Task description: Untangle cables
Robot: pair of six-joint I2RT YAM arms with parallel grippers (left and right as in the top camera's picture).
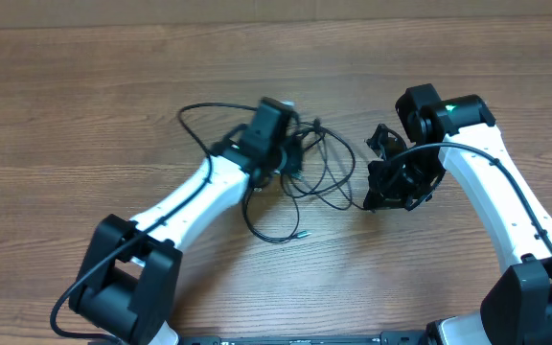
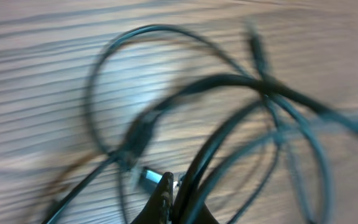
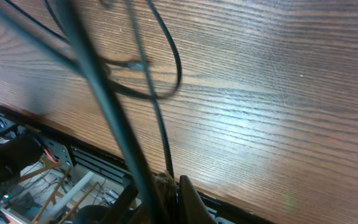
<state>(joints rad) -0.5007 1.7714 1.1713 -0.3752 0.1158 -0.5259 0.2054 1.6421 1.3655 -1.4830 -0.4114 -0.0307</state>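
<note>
The left gripper is pinching shut on a strand of the cables at the tangle's left edge; the right gripper is clamping another at its right; drawing them apart, low over the table, should be loosening loops rather than tightening knots.

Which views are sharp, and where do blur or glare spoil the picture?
Overhead: evenly lit and sharp except for the blurred left arm, cables crisp against the table. Left wrist: heavy blur smears the loops; a silver plug is barely readable. Right wrist: the nearest strands are out of focus, a pale glare patch sits on the wood, yet the grain is sharp.
</note>
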